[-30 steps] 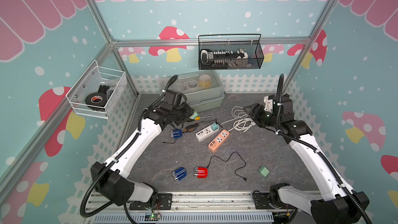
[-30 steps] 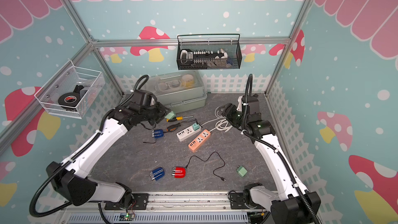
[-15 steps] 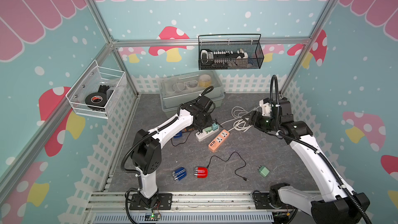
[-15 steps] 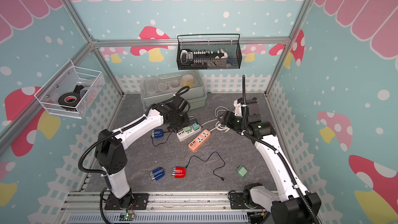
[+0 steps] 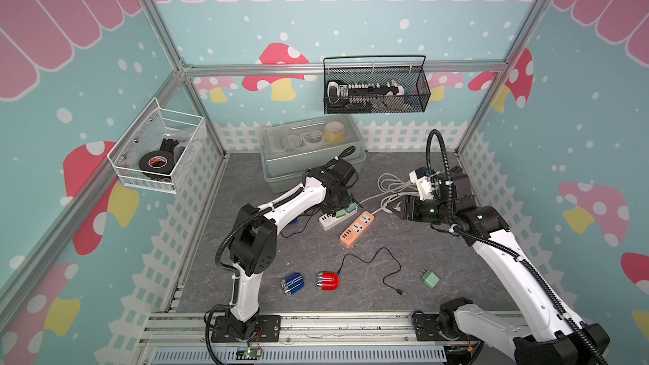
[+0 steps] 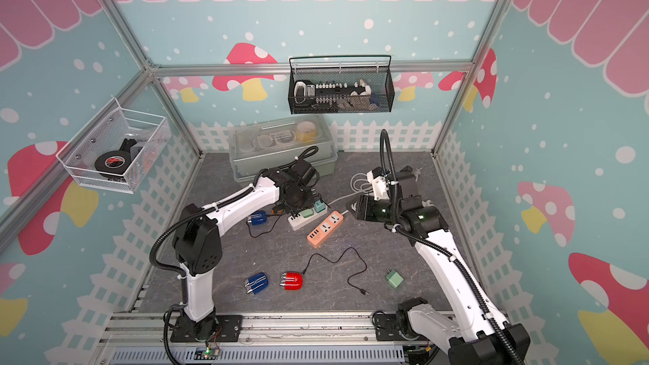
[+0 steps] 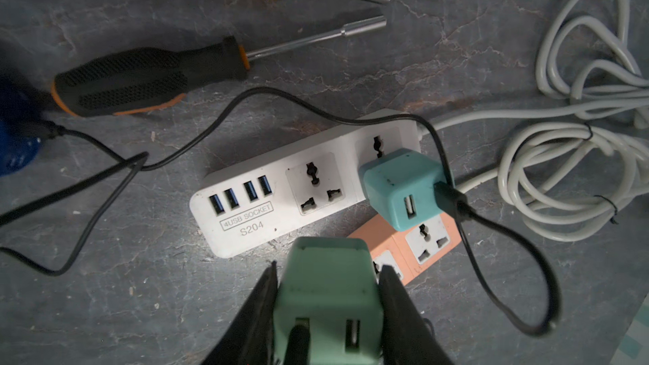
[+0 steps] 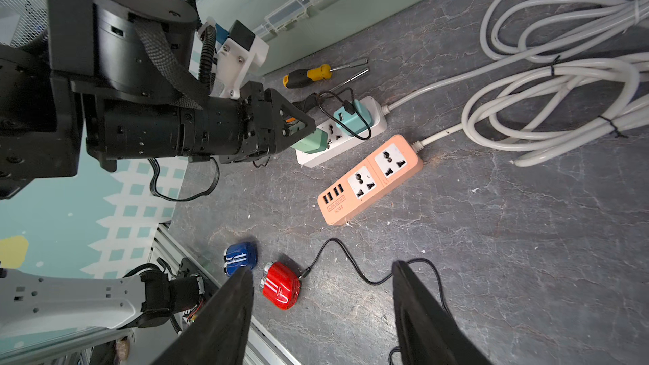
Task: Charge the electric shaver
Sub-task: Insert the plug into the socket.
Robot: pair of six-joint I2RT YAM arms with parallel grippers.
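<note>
My left gripper (image 7: 328, 272) is shut on a light green USB adapter (image 7: 326, 293), held just over the white power strip (image 7: 281, 198) near its free socket. A teal adapter (image 7: 404, 187) sits in that strip, and its black cable runs to a blue shaver (image 6: 258, 218) beside the left arm. A red shaver (image 5: 327, 280) lies at the front with a black cable (image 5: 372, 261) whose far end lies loose. Next to it is another blue shaver (image 5: 293, 284). My right gripper (image 8: 322, 268) hangs open and empty, right of the orange power strip (image 5: 356, 229).
A second green adapter (image 5: 430, 279) lies at the front right. Coiled white cords (image 5: 393, 187) fill the back right. Two screwdrivers (image 7: 147, 79) lie behind the white strip. A lidded green box (image 5: 312, 156) stands at the back, with wire baskets on the walls.
The left gripper has swung right from beside the green box to over the white strip. The right gripper has shifted slightly and dropped lower, its jaws a little narrower.
</note>
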